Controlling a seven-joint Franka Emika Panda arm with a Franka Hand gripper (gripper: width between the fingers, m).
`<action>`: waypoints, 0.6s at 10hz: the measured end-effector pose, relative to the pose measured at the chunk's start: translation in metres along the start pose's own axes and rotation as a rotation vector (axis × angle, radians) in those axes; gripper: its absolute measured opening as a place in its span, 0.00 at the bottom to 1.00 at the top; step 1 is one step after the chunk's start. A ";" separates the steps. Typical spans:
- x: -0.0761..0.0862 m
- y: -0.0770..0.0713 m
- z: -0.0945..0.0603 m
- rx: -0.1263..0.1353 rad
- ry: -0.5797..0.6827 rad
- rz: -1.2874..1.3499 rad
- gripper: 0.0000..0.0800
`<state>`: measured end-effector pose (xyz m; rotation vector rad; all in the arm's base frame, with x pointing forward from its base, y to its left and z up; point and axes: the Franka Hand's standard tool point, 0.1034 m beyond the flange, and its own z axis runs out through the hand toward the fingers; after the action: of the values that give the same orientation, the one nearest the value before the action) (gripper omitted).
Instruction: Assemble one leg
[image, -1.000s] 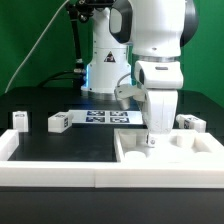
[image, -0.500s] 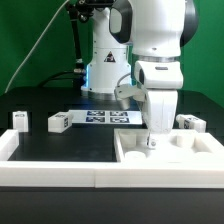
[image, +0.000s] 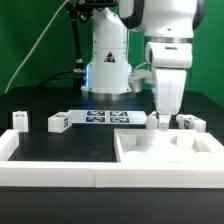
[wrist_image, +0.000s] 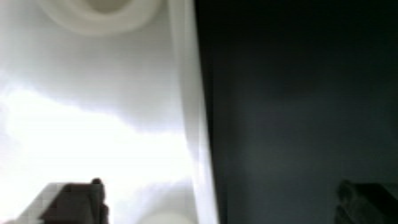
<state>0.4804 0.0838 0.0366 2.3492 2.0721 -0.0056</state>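
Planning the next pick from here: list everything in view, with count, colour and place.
legs: at least three, white with black tags; two on the table at the exterior view's left, the rest at its right behind the panel, hard to separate.
panel: one, white, raised rims; front, exterior view's right.
border rails: white; along the front and the exterior view's left.
marker board: one, white with black tags; mid-table.
table: one, black.
arm: one, white; behind the panel.
gripper: one, open, empty; over the panel's edge.
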 end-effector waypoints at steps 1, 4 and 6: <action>-0.003 0.000 0.001 0.003 -0.001 0.005 0.81; -0.002 -0.001 0.002 0.005 0.000 0.143 0.81; 0.010 -0.009 -0.006 -0.043 0.050 0.410 0.81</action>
<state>0.4728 0.0944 0.0420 2.7202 1.5500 0.0998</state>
